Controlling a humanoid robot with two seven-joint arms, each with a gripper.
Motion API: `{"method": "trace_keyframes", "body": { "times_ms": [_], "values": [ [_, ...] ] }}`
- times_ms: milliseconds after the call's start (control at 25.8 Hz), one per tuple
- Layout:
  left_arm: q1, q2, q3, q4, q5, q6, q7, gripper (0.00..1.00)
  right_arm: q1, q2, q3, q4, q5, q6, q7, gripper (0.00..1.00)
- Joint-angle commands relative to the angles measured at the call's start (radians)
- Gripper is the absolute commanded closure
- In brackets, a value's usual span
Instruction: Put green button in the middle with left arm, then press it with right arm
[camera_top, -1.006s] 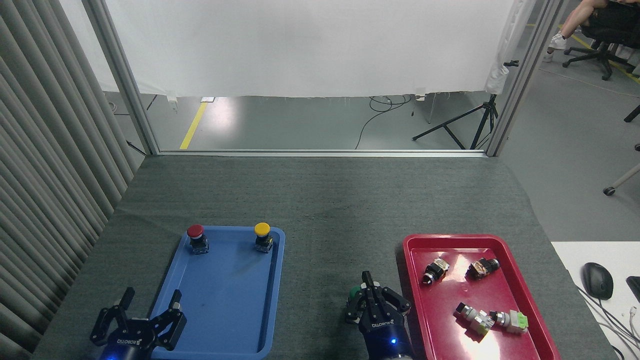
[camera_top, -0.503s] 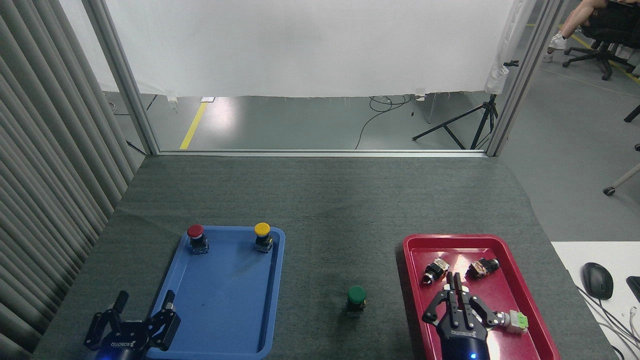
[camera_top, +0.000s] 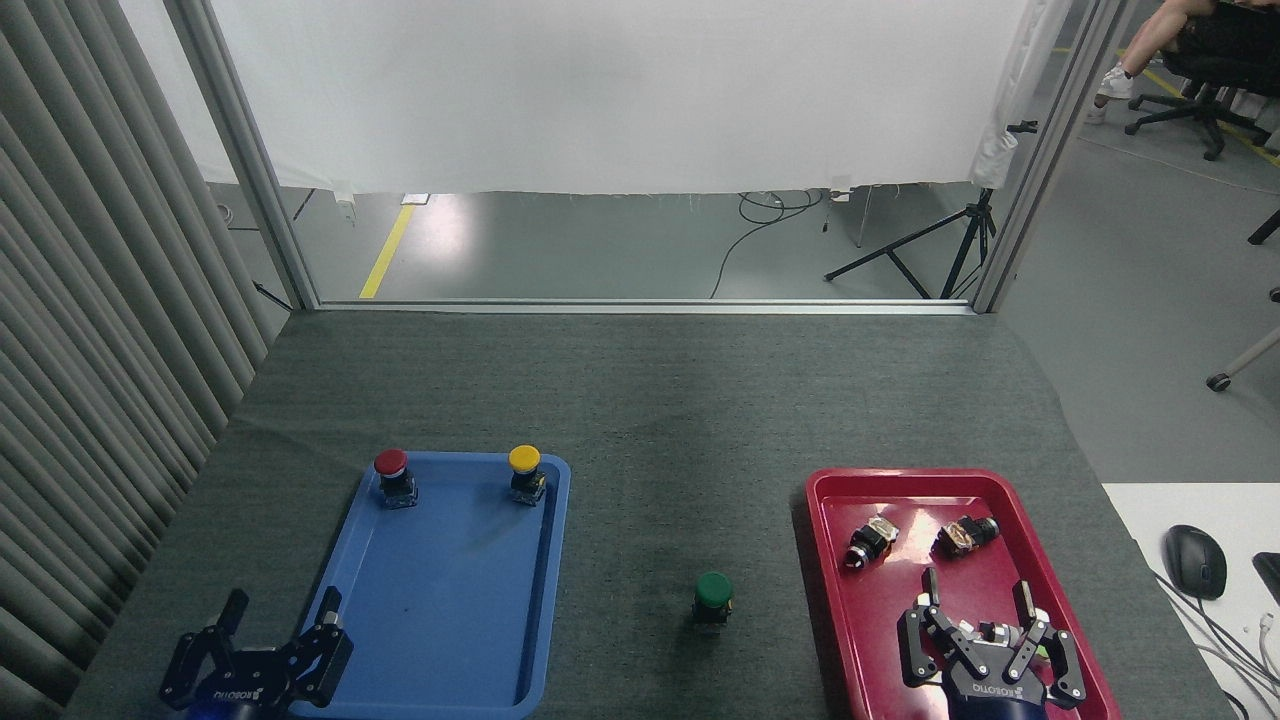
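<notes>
green button (camera_top: 713, 591): standing upright on the bare mat (camera_top: 660, 420) between blue tray (camera_top: 545, 600) and red tray (camera_top: 830, 600), apparently placed. left gripper (camera_top: 270, 640) and right gripper (camera_top: 985, 640): both hanging with fingers spread, holding nothing. judging only a release check is remaining, if any.

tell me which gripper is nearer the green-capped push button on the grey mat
Right. The right gripper hovers over the red plastic tray, just right of the green-capped push button. The left gripper sits at the near left corner of the blue plastic tray, farther off.
</notes>
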Motion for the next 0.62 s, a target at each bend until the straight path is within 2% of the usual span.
{"method": "trace_keyframes", "body": {
  "times_ms": [0, 581],
  "values": [
    [-0.002, 0.000, 0.003, 0.002, 0.001, 0.000, 0.001, 0.01, 0.007, -0.013, 0.002, -0.010, -0.001, -0.028, -0.001, 0.00],
    [-0.019, 0.017, 0.009, 0.056, 0.001, -0.003, 0.001, 0.01, 0.016, -0.016, 0.014, -0.012, -0.002, -0.090, 0.004, 0.00]
  ]
}}
